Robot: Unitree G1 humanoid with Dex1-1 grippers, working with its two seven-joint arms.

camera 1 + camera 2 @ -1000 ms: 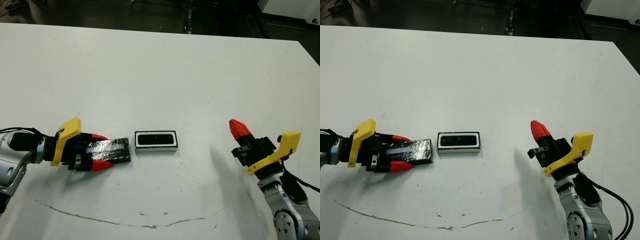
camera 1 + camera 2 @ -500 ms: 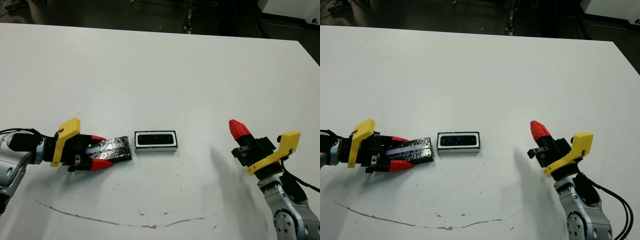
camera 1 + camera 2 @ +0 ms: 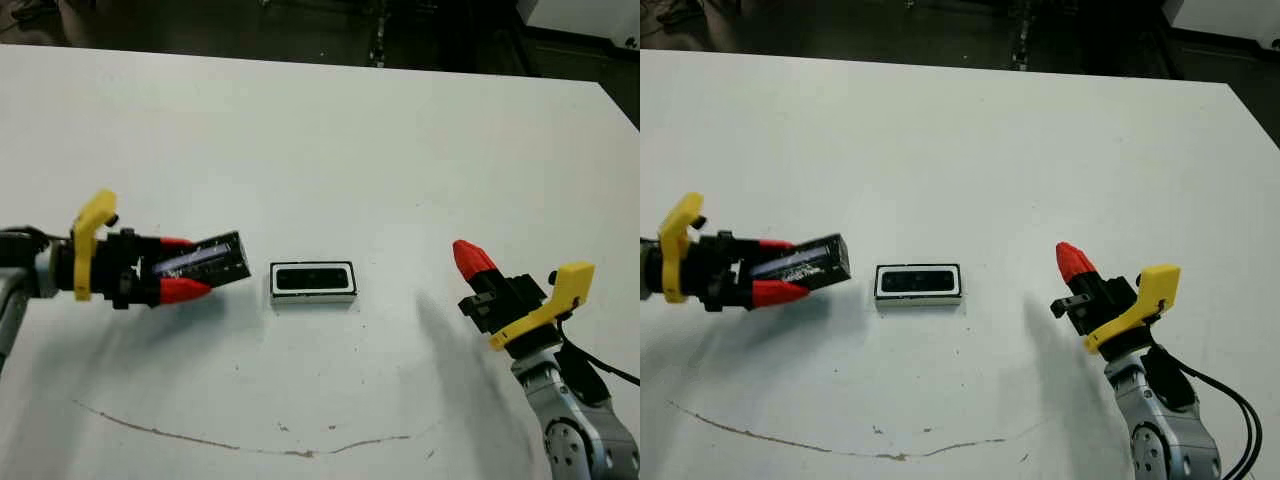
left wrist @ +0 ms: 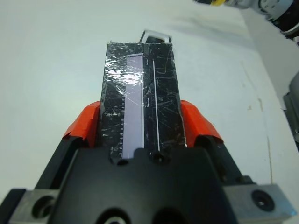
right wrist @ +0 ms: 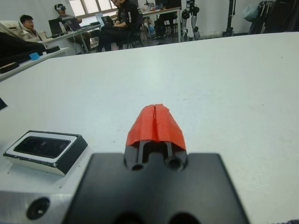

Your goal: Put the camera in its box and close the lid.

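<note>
— Red fingertips on the far left: what do they have?

— The left gripper [image 3: 185, 272] holds the lid [image 3: 203, 261] between its two fingers [image 4: 83, 123], one on each long edge, jaws parted only by the lid's width. The lid sticks out past the tips, glossy black with a pale strip along its length, its wrap crinkled. It is up off the table [image 3: 330, 140], and its shadow lies on the white surface below.

— And past the lid's far end?

— The box [image 3: 313, 281] sits just beyond that end, apart from it, flat on the table. It has a thick white rim and a dark lower edge. The camera [image 3: 311, 279] lies inside it, a black oblong filling most of the tray, and the box is uncovered.

— Is the box touching either gripper?

— No. It lies between the two, nearer the left jaws and well apart from the right ones.

— What about the right side?

— The right gripper [image 3: 1072, 262] has its red tips pressed together into one wedge, with only a thin seam between them in the wrist view. It has nothing in it. It points up and away, off the table, with the box off to the side of its tips.

— Anything else?

— A thin brown line curves across the near part of the table. Beyond the far edge, people sit at desks.
</note>
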